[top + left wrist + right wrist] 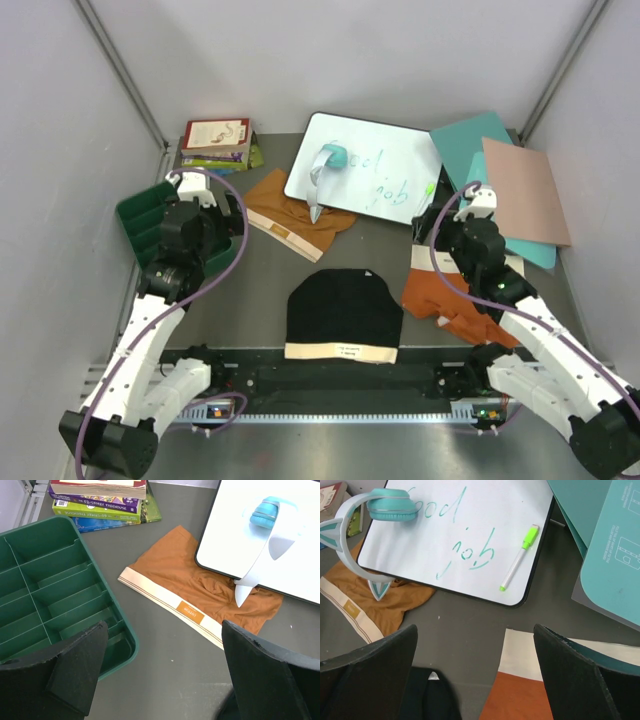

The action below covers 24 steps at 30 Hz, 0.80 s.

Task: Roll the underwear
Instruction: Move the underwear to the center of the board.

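Bare bench (255,300) is lying open left of the black briefs (343,315). Behind, a whiteboard (380,170) carrying headphones (327,165) is overlapping the mustard briefs (290,225). A green tray (140,215) is crowding the left edge; a teal board (465,150) and pink board (522,190) are crowding the right.

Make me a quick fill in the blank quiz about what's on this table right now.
The rust-orange underwear lies partly under the ____ arm.
The headphones rest on the ____.
The marker has a ____ cap.
The left fingers and right fingers stand ____.
Missing words: right; whiteboard; green; open.
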Each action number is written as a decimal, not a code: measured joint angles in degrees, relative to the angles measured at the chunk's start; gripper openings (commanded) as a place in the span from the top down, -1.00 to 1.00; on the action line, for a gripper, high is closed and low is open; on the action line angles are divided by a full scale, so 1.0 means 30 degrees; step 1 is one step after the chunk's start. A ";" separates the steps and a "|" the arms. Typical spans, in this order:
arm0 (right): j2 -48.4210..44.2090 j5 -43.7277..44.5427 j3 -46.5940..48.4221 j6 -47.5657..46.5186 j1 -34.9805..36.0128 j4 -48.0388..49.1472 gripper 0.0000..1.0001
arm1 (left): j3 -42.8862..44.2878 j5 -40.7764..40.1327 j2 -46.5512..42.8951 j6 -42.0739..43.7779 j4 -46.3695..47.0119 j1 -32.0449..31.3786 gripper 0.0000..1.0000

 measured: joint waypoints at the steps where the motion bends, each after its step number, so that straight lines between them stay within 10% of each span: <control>1: 0.0000 -0.0058 0.0000 -0.0066 0.0000 0.0000 -0.98 | -0.0029 0.0029 -0.0029 0.0022 0.0022 -0.0007 -0.98; 24: 0.8167 -0.6448 0.0153 -0.1005 0.4612 0.0401 -0.75 | -0.0517 0.2098 0.0138 0.0335 0.0153 -0.0240 -0.98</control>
